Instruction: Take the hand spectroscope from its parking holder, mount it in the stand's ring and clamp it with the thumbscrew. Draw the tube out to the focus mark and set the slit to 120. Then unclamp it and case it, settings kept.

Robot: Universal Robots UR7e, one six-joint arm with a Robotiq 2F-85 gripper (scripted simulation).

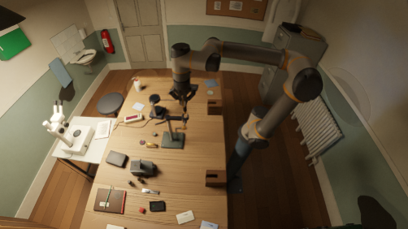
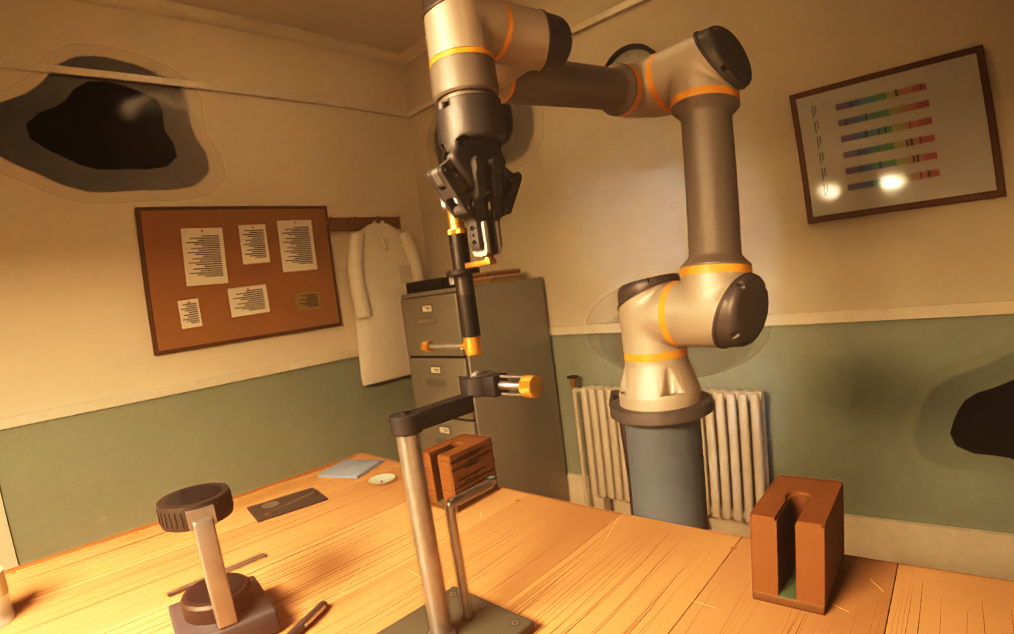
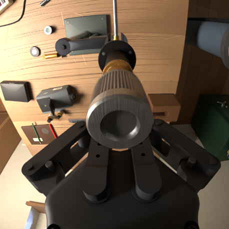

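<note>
The hand spectroscope (image 2: 465, 295) hangs upright just above the stand's ring (image 2: 478, 384), clear of it. The spectroscope is held near its upper end by my closed gripper (image 2: 478, 239). It is a dark tube with brass bands, and a thin brass lever sticks out sideways near its lower end. In the wrist camera its knurled grey eyepiece (image 3: 119, 117) faces me, with the ring clamp (image 3: 117, 53) below it. The brass-headed thumbscrew (image 2: 520, 386) points out from the ring. The stand (image 1: 174, 130) rises from a grey base plate mid-bench.
The stand's post (image 2: 422, 516) and a thinner rod (image 2: 458, 549) rise left of the ring. A slotted wooden block (image 2: 796, 542) sits to the right, another (image 2: 458, 467) behind. A knobbed holder (image 2: 206, 557) stands left. Small items lie scattered on the bench.
</note>
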